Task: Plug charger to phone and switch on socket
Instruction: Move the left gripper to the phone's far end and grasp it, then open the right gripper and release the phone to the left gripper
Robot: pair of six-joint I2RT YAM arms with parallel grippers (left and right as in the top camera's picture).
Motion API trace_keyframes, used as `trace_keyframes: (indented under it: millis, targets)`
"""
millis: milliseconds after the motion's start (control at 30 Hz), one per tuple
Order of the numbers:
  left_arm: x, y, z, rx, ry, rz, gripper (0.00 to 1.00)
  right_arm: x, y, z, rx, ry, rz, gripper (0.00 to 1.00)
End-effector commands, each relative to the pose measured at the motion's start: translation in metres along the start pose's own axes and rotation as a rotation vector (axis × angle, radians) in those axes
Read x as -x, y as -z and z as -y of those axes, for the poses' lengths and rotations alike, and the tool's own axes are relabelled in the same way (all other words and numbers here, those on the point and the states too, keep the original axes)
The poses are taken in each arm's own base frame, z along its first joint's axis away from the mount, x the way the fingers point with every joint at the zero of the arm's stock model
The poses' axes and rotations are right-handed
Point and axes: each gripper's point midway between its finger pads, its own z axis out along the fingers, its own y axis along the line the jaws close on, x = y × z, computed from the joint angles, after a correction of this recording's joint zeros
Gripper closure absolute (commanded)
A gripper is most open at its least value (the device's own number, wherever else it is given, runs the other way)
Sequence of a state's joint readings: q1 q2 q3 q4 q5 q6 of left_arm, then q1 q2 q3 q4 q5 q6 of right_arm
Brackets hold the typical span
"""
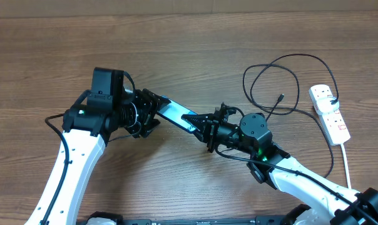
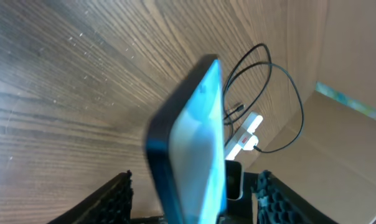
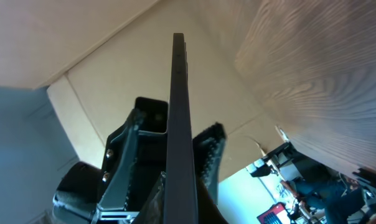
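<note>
Phone (image 1: 174, 111) is off the tabletop (image 1: 176, 44), well left of the socket (image 1: 330, 112), spanning between both arms. Right end effector (image 3: 177, 124) is clenched on its flat faces. Left end effector (image 2: 194, 190) straddles the other end, pads (image 2: 116, 199) clear of the frame on both sides, so it isn't gripping.

Handling: the phone looks stiff, slim and glossy, so probably slippery and a bad thing to drop. Clamp on the faces or frame mid-body and leave the port end bare. Can't tell which end has the port.

Charger (image 1: 297, 87) lies in loose loops just left of the socket, connector tip (image 1: 281, 98) free among them. Cable looks light and floppy. Grab right behind the tip or it'll likely buckle on insertion.
</note>
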State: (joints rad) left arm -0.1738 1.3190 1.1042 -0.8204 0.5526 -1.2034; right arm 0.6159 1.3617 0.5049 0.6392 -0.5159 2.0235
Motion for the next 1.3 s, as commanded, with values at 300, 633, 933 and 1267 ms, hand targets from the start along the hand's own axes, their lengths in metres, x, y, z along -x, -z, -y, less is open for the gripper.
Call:
trace_keyframes:
  millis: [300, 633, 933, 1267]
  targets:
    - [-0.012, -0.019, 0.013, -0.036, -0.024, -0.039, 0.47, -0.005, -0.001, -0.014, 0.034, -0.118, -0.011, 0.96]
    - [-0.012, -0.026, 0.015, -0.035, -0.02, -0.049, 0.61, -0.012, 0.0, -0.022, 0.064, -0.094, -0.04, 0.96]
    - [-0.021, -0.025, 0.028, -0.093, -0.026, -0.106, 0.69, -0.012, 0.0, -0.022, 0.062, -0.094, -0.042, 0.96]
    - [-0.021, -0.024, 0.032, -0.107, -0.035, -0.107, 0.73, -0.013, 0.0, -0.024, 0.072, -0.088, -0.045, 0.96]
